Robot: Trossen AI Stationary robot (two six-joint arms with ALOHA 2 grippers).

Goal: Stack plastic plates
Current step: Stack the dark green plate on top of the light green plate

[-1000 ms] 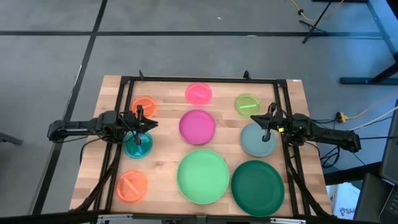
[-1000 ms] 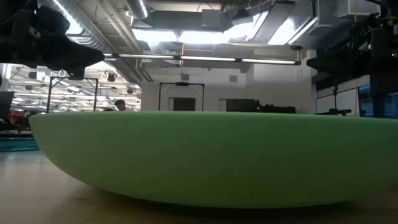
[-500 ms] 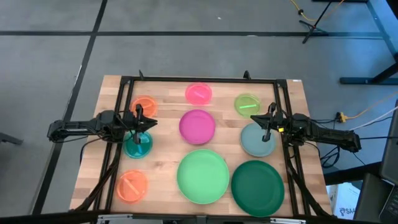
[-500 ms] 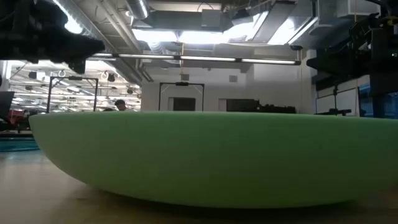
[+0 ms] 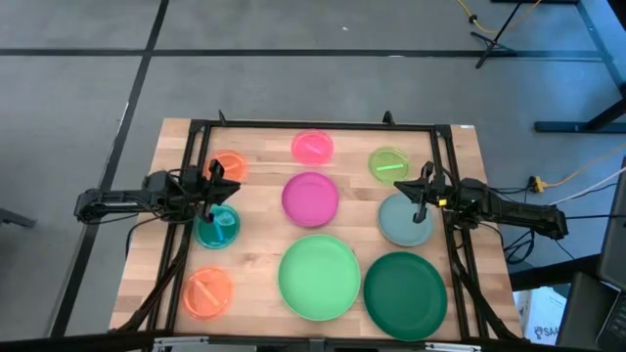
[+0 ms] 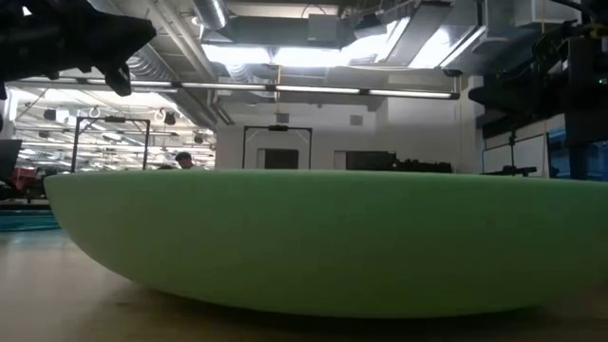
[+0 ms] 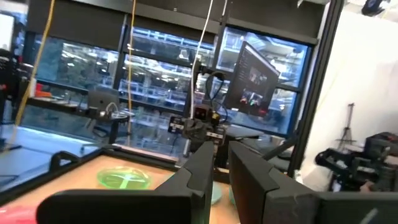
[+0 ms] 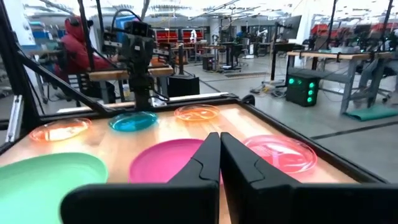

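Nine plates lie flat and separate on the wooden table. In the high view: orange (image 5: 228, 166), pink-red (image 5: 313, 147), lime (image 5: 389, 164), magenta (image 5: 310, 198), grey-blue (image 5: 405, 219), teal (image 5: 217, 227), a second orange (image 5: 207, 291), mint (image 5: 319, 276), dark green (image 5: 405, 289). My left gripper (image 5: 230, 189) (image 7: 222, 155) hovers between the far orange plate and the teal one, its fingers a narrow gap apart. My right gripper (image 5: 409, 192) (image 8: 219, 140) hangs shut over the grey-blue plate's far rim. The mint plate (image 6: 323, 237) fills the low view.
A black frame (image 5: 313, 125) rings the table, with rails along its left and right sides. The plates stand close together, with bare wood between them. A person in a red hooded jacket (image 8: 71, 43) sits in the room beyond the table's left side.
My left gripper has risen and drawn back a little toward the table's left edge. The plates and my right arm have kept still.
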